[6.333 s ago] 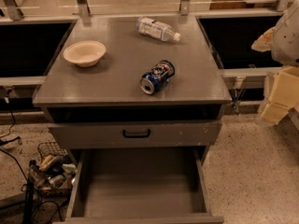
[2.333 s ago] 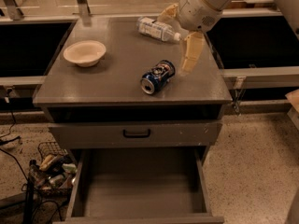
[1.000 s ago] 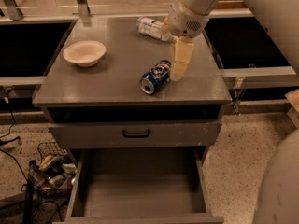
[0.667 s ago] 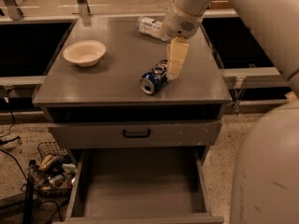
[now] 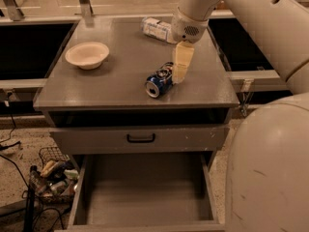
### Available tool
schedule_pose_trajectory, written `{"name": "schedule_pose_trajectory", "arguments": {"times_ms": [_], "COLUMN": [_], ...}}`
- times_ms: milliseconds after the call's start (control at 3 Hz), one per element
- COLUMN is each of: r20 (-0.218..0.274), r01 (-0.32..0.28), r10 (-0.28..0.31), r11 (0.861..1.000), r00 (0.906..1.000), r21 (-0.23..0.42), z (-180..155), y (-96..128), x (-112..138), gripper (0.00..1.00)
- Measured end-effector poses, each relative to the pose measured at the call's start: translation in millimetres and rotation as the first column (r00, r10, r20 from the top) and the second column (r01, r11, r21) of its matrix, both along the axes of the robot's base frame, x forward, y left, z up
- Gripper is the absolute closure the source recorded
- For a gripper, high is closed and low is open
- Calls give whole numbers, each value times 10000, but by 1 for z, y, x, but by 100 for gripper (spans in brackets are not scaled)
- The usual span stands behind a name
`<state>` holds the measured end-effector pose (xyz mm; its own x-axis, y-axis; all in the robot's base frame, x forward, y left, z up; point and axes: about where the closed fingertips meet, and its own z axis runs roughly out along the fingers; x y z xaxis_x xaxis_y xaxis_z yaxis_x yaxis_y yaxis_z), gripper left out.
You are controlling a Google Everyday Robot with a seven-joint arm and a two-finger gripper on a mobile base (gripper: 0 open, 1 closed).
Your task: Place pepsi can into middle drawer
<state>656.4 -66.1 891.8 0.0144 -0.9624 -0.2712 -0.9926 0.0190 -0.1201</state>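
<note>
The pepsi can lies on its side on the grey cabinet top, near the front, right of centre, with its silver end facing the front left. My gripper hangs from the white arm that comes in from the upper right. It hovers by the can's far right end, a hand's width above the cabinet top. The middle drawer is pulled out at the bottom of the cabinet, and its flat grey floor is bare. A shut drawer front with a black loop handle is above it.
A cream bowl stands on the left of the cabinet top. A clear plastic water bottle lies at the back, beside my arm. A wire basket of clutter stands on the floor, left of the open drawer. My white body fills the lower right.
My gripper has moved left and down across the cabinet top, from off to the right to the far end of the pepsi can. The can has not moved.
</note>
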Motion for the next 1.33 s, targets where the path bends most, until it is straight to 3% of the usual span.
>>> {"name": "schedule_pose_trajectory", "arguments": {"times_ms": [333,667,1333], "r20": [44,-59,-188], "r01": [154,864,1121], "r10": [-154,-870,-1138], "r11": [9998,9938,9907], "r00": [9999,9962,9933], "r21": [-120,-694,-773], "z": [-3,-9,-12], "y": [1,-8,-12], "x": [3,4,2], "gripper": [0,0,0]}}
